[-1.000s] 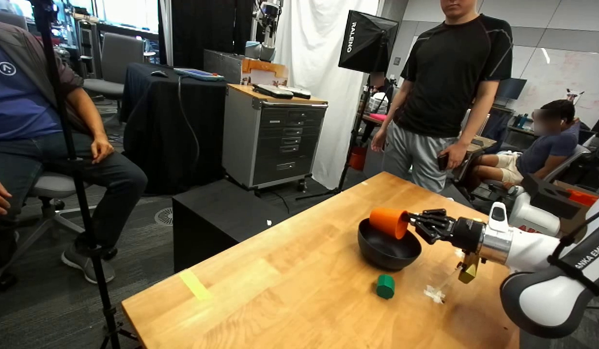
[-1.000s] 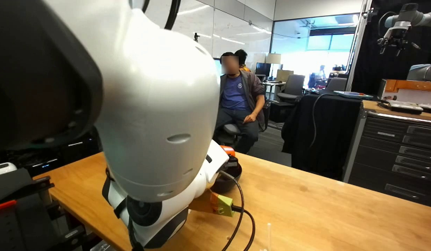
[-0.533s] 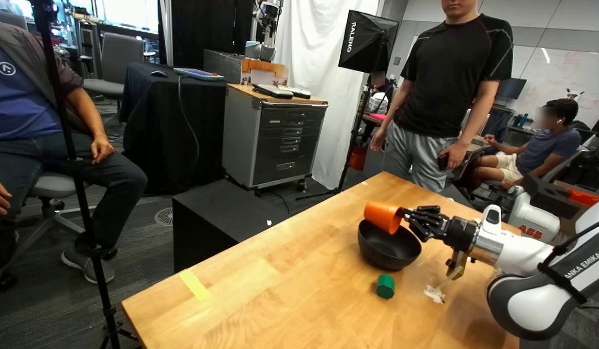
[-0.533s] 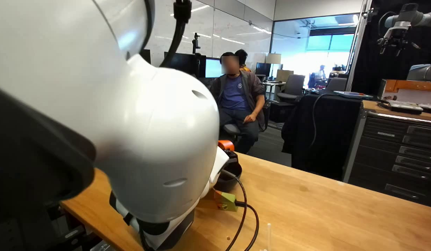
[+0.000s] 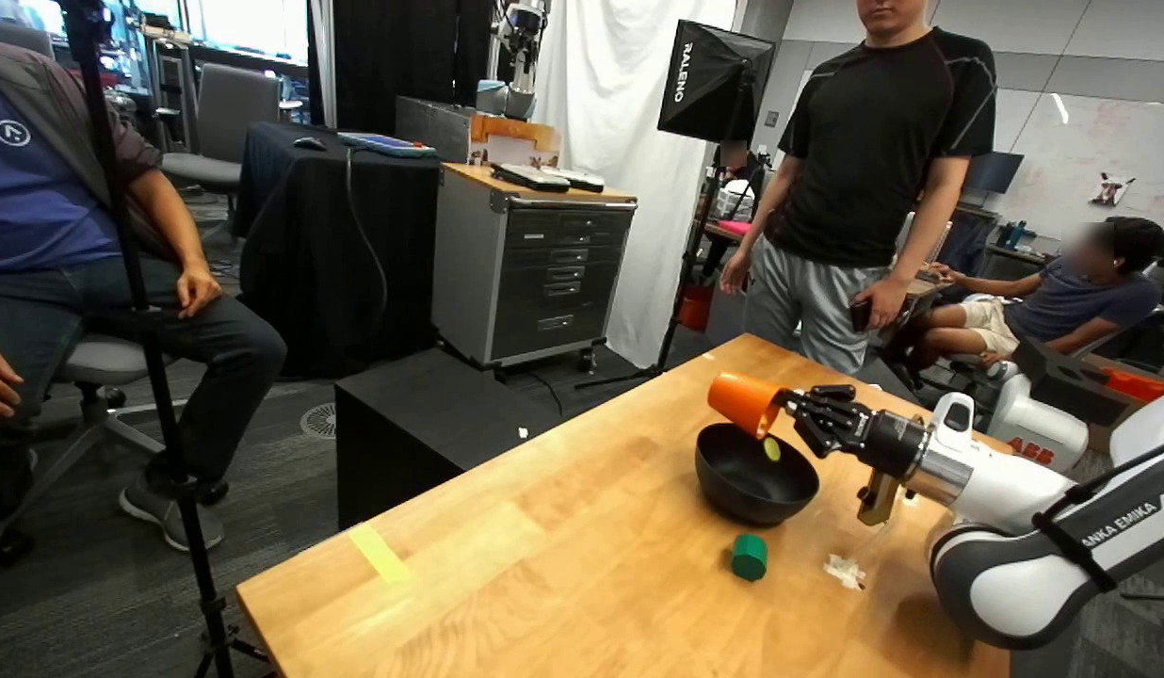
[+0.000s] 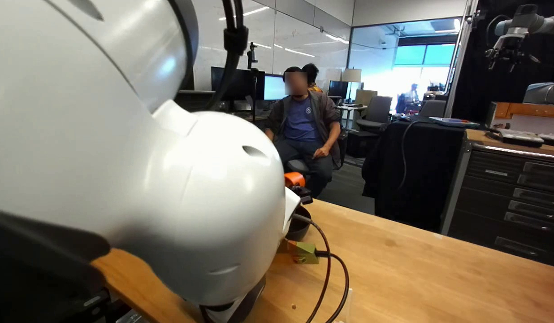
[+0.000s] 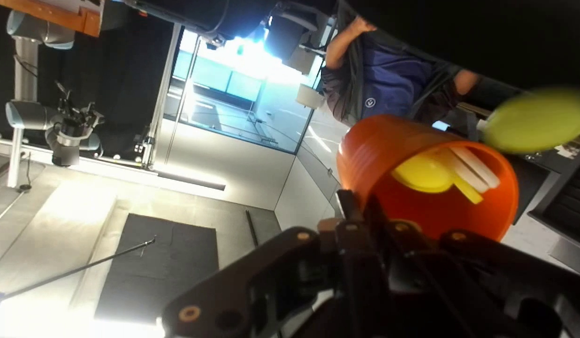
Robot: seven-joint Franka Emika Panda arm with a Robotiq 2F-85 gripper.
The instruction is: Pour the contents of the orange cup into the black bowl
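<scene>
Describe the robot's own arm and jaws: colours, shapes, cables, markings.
The arm is white and rounded, with a black strap and pale lettering on dark grey; "ANKA EMIKA" shows. Black cables run bundled beside it; another meets a yellow-green block. Past a silver collar, the jaws are black, jointed linkages with brass-coloured pivots.

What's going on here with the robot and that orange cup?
A robot arm is holding the orange cup tilted above the black bowl, its gripper clamped at the cup's rim. One yellow-green piece is outside the cup, apparently in midair over the bowl. More yellow and pale pieces are inside the cup, so the pour looks unfinished. A green block sits near the bowl.
</scene>
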